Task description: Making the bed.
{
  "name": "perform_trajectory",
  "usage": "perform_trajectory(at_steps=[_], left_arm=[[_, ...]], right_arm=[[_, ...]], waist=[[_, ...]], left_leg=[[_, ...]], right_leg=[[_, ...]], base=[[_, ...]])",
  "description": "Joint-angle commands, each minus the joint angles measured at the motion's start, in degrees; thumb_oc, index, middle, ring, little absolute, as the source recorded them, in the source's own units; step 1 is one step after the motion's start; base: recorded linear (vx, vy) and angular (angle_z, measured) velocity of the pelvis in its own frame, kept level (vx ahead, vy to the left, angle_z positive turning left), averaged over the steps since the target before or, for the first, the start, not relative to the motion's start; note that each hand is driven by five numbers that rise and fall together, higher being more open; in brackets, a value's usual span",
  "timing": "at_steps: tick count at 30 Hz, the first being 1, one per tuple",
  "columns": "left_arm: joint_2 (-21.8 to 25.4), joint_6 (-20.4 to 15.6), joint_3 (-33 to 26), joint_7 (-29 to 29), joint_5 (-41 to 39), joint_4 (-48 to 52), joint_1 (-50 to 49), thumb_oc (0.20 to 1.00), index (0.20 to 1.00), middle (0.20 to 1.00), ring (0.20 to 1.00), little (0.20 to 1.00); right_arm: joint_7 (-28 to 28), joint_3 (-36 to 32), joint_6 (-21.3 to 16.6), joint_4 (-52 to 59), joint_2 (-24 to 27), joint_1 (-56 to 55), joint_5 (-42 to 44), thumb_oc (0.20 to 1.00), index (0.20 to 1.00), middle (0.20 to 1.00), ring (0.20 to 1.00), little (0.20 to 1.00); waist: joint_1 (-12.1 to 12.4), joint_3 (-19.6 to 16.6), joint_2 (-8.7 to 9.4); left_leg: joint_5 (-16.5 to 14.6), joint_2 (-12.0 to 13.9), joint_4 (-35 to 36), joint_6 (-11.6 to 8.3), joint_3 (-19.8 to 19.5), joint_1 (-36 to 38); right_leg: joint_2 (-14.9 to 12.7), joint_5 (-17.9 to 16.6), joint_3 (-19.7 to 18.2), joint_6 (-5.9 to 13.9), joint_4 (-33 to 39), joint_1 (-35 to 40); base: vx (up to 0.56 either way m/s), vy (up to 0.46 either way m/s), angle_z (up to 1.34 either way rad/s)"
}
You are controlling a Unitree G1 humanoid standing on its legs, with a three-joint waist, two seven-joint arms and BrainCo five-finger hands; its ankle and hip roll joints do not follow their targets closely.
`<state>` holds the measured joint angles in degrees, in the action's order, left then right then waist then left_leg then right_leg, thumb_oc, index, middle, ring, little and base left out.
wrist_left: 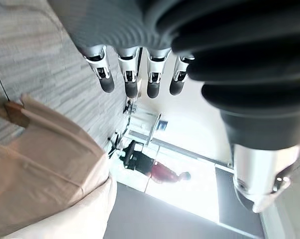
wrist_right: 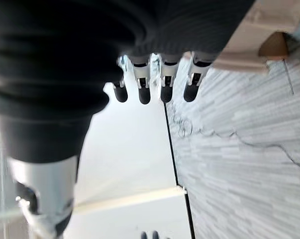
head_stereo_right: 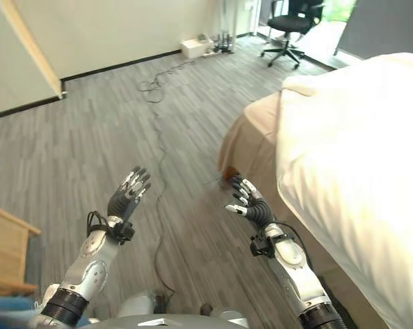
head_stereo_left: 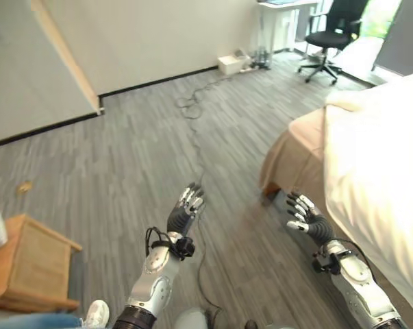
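left hand [head_stereo_left: 184,212] and right hand [head_stereo_left: 303,216] raised over grey floor [head_stereo_left: 138,144], fingers straight, empty; bed [head_stereo_left: 370,164] just right.

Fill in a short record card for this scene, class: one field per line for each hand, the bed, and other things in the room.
left hand: raised over the floor, fingers straight, holding nothing
right hand: raised beside the bed, fingers relaxed, holding nothing
bed: on the robot's right, tan skirt under a cream cover
contact with bed: none
office chair: far corner
wooden stand: on the robot's left
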<state>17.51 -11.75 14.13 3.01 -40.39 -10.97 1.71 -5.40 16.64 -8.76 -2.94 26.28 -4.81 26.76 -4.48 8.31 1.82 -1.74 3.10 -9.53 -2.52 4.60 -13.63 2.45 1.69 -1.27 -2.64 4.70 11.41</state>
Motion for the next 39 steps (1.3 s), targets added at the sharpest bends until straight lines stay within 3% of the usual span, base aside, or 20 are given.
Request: perform_trajectory(at_steps=[1,4,9,11,12,13,14,16,18,19,21,22,24,25,27,30,33,35,38,39], left_arm=[[-0.28,-4.99,-2.04,0.37,-2.79,3.77,1.72,1.0,1.0,1.0,1.0,1.0],[-0.51,-5.3,-2.14,0.04,-2.32,4.07,2.09,1.0,1.0,1.0,1.0,1.0],[-0.2,-5.63,-2.69,-0.72,-3.09,4.24,2.3,1.0,1.0,1.0,1.0,1.0],[0.54,-6.11,-3.05,-1.68,-2.76,4.68,3.04,1.0,1.0,1.0,1.0,1.0],[0.72,-6.3,-3.03,-2.05,-2.77,4.35,3.43,1.0,1.0,1.0,1.0,1.0],[0.73,-6.31,-3.03,-2.05,-2.77,4.33,3.46,1.0,1.0,1.0,1.0,1.0],[1.09,-6.56,-3.24,-2.79,-2.65,4.43,4.26,1.0,1.0,1.0,1.0,1.0],[1.51,-6.28,-3.64,-3.21,-2.16,4.66,4.23,1.0,1.0,1.0,1.0,1.0],[1.49,-5.97,-4.14,-2.99,-2.18,4.34,3.89,1.0,1.0,1.0,1.0,1.0],[1.57,-5.85,-4.75,-2.63,-2.53,4.37,3.15,1.0,1.0,1.0,1.0,1.0],[1.55,-5.85,-4.75,-2.62,-2.54,4.37,3.11,1.0,1.0,1.0,1.0,1.0],[1.54,-5.56,-5.0,-2.3,-2.61,4.08,2.2,1.0,1.0,1.0,1.0,1.0],[1.29,-5.47,-5.06,-2.44,-2.7,3.21,2.07,1.0,1.0,1.0,1.0,1.0],[1.0,-5.55,-5.02,-2.62,-2.48,2.74,2.16,1.0,1.0,1.0,1.0,1.0],[0.73,-5.62,-4.84,-1.8,-2.4,2.77,1.83,1.0,1.0,1.0,1.0,1.0],[0.05,-5.54,-4.56,-1.47,-3.96,2.59,2.32,1.0,1.0,1.0,1.0,1.0],[-0.81,-5.73,-2.79,-1.62,-5.81,2.44,4.56,1.0,1.0,1.0,1.0,1.0],[-1.25,-5.84,-2.07,-2.17,-6.35,2.14,5.11,1.0,1.0,1.0,1.0,1.0],[-1.76,-5.76,-1.47,-2.05,-6.78,1.51,5.62,1.0,1.0,1.0,1.0,1.0],[-1.52,-5.7,-1.06,-1.99,-6.6,1.65,5.91,1.0,1.0,1.0,1.0,1.0]], right_arm=[[-1.36,-0.28,-2.83,4.54,0.42,0.9,-2.56,1.0,1.0,1.0,1.0,1.0],[-1.82,-0.84,-2.45,4.21,-0.4,-0.44,-2.29,1.0,1.0,1.0,1.0,1.0],[-1.56,-0.66,-2.2,3.75,-1.19,-0.49,-2.9,1.0,1.0,1.0,1.0,1.0],[-1.83,-0.14,-2.18,3.93,-1.45,0.12,-3.84,1.0,1.0,1.0,1.0,1.0],[-1.74,-0.01,-2.04,3.73,-1.71,0.27,-4.07,1.0,1.0,1.0,1.0,1.0],[-1.74,0.0,-2.04,3.71,-1.73,0.3,-4.08,1.0,1.0,1.0,1.0,1.0],[-1.72,0.6,-2.12,3.52,-2.14,0.57,-4.37,1.0,1.0,1.0,1.0,1.0],[-1.63,0.67,-2.01,3.1,-2.35,0.51,-5.02,1.0,1.0,1.0,1.0,1.0],[-1.87,0.18,-1.82,2.95,-2.34,-0.3,-5.36,1.0,1.0,1.0,1.0,1.0],[-2.16,-0.42,-1.78,2.77,-2.12,-0.87,-5.05,1.0,1.0,1.0,1.0,1.0],[-2.17,-0.41,-1.78,2.79,-2.1,-0.91,-5.05,1.0,1.0,1.0,1.0,1.0],[-2.27,-0.91,-1.71,2.22,-1.69,-1.57,-5.3,1.0,1.0,1.0,1.0,1.0],[-2.15,-0.96,-1.73,1.76,-1.73,-1.63,-5.5,1.0,1.0,1.0,1.0,1.0],[-1.79,-0.77,-1.84,1.65,-1.87,-1.54,-5.96,1.0,1.0,1.0,1.0,1.0],[-2.18,-1.21,-1.93,2.53,-1.74,-2.69,-5.48,1.0,1.0,1.0,1.0,1.0],[-1.81,-0.87,-2.05,1.96,-1.03,-2.12,-5.06,1.0,1.0,1.0,1.0,1.0],[-0.48,-2.1,-2.95,1.4,0.3,-1.82,-3.81,1.0,1.0,1.0,1.0,1.0],[0.42,-2.55,-3.14,2.1,0.8,-2.23,-3.8,1.0,1.0,1.0,1.0,1.0],[0.51,-3.05,-3.01,2.62,1.39,-2.59,-4.29,1.0,1.0,1.0,1.0,1.0],[0.46,-3.87,-3.13,2.86,1.68,-3.28,-4.44,1.0,1.0,1.0,1.0,1.0]], waist=[[1.97,0.92,-0.74],[1.4,0.15,-0.83],[1.61,-1.21,0.21],[1.7,-0.97,0.7],[1.49,-0.67,0.68],[1.54,-0.67,0.75],[0.8,0.24,0.67],[0.05,1.07,-0.36],[-0.71,1.1,-0.81],[-1.33,1.02,-0.96],[-1.46,1.12,-1.03],[-2.13,0.78,-0.66],[-2.45,0.63,-0.28],[-2.43,0.73,-0.05],[-2.81,0.32,0.39],[-2.3,-1.25,1.38],[-2.55,-0.23,2.01],[-2.48,0.22,2.56],[-2.3,0.24,2.83],[-2.3,-0.24,2.79]], left_leg=[[9.33,-0.46,2.82,-1.21,-0.59,4.57],[9.95,-0.34,2.98,-0.86,1.32,5.28],[7.44,-1.27,4.64,1.0,3.34,7.84],[4.87,-1.7,5.26,2.95,4.85,9.57],[4.35,-1.87,5.75,3.59,4.6,10.63],[4.37,-1.93,5.78,3.61,4.67,10.61],[3.55,-2.25,7.04,4.61,5.13,13.16],[2.97,-1.63,8.37,4.92,5.87,15.7],[2.68,-1.54,9.66,4.73,6.25,17.75],[1.63,-1.3,10.7,4.03,7.13,19.43],[1.59,-1.23,10.76,3.99,7.0,19.62],[0.51,-1.31,11.56,3.38,7.72,21.19],[0.02,-1.6,12.09,2.99,8.17,22.3],[-0.6,-1.5,12.44,2.42,8.67,23.81],[-0.62,-0.73,10.89,1.61,8.19,23.69],[-0.54,1.78,4.19,0.03,8.27,22.53],[4.63,7.12,-15.83,-2.75,8.33,15.31],[6.16,7.13,-19.89,-2.54,8.46,12.6],[5.29,5.85,-17.0,-2.16,8.95,10.4],[3.94,4.39,-11.41,-1.44,9.16,8.58]], right_leg=[[-4.1,1.93,1.27,5.67,-5.51,-2.21],[-4.26,3.45,-1.02,6.12,-7.07,-0.39],[-6.47,1.16,-3.49,8.19,-10.26,-1.08],[-7.13,-1.84,-4.62,10.94,-19.72,-5.36],[-7.28,-3.77,-4.46,11.7,-24.11,-7.22],[-7.33,-3.61,-4.54,11.72,-24.41,-7.41],[-7.74,-8.01,-3.53,13.34,-31.35,-11.2],[-8.54,-8.06,-0.51,12.59,-34.99,-15.15],[-9.51,-6.68,2.31,11.65,-33.72,-17.69],[-11.06,-4.81,6.56,10.83,-28.12,-19.53],[-11.02,-4.77,6.73,10.81,-28.0,-19.23],[-10.58,-4.33,8.64,10.5,-21.11,-20.02],[-10.09,-5.06,10.01,10.59,-16.72,-20.86],[-10.34,-6.92,13.03,11.07,-12.83,-20.83],[-9.04,-6.36,11.22,10.8,-10.69,-18.81],[-6.6,-5.26,10.07,8.81,-8.99,-15.75],[-5.06,-3.61,11.06,5.09,-7.95,-11.98],[-5.05,-2.62,11.09,4.09,-6.67,-9.59],[-5.86,-2.38,10.41,4.66,-5.7,-7.9],[-6.43,-1.82,9.45,5.31,-5.67,-7.4]], base=[[0.38,0.066,-0.64],[0.39,0.098,-0.61],[0.28,0.132,-0.48],[0.23,0.157,-0.37],[0.13,0.093,-0.46],[0.16,0.123,-0.19],[0.14,0.135,-0.01],[0.17,0.145,0.0],[0.21,0.076,-0.01],[0.19,0.033,-0.08],[0.14,-0.018,-0.12],[0.16,-0.038,-0.03],[0.23,-0.078,-0.14],[0.27,-0.135,-0.35],[0.22,-0.161,-0.38],[0.2,-0.202,0.06],[0.12,-0.233,-0.04],[0.1,-0.127,0.16],[0.16,-0.008,0.0],[0.22,0.08,-0.02]])
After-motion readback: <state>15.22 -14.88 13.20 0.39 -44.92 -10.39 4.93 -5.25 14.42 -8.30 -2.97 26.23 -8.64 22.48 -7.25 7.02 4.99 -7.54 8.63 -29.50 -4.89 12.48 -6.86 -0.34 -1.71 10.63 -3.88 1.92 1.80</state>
